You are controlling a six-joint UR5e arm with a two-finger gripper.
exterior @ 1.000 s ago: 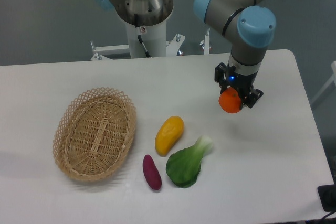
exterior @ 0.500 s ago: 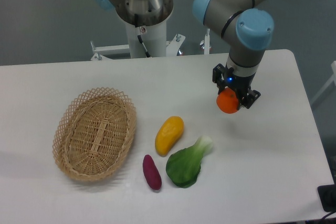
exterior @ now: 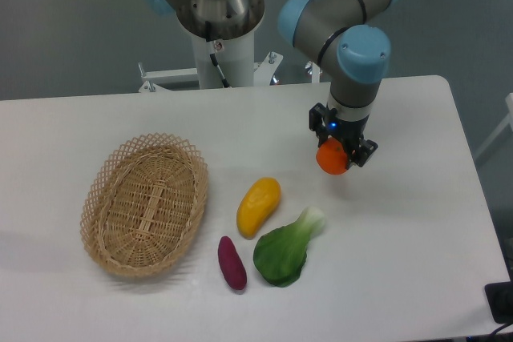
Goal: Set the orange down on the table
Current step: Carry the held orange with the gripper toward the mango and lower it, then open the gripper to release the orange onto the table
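My gripper (exterior: 334, 158) points down over the right half of the white table (exterior: 417, 222) and is shut on the small round orange (exterior: 331, 158). The orange hangs between the fingers, above the tabletop, a little up and right of the green vegetable. It does not touch the table. The arm hides the top of the orange.
An oval wicker basket (exterior: 146, 203) sits at the left. A yellow-orange mango-like fruit (exterior: 258, 206), a green leafy vegetable (exterior: 286, 249) and a purple sweet potato (exterior: 232, 263) lie near the middle front. The arm's base (exterior: 216, 22) stands behind the table.
The gripper with the orange in it has moved left, towards the middle of the table. The other items have not moved.
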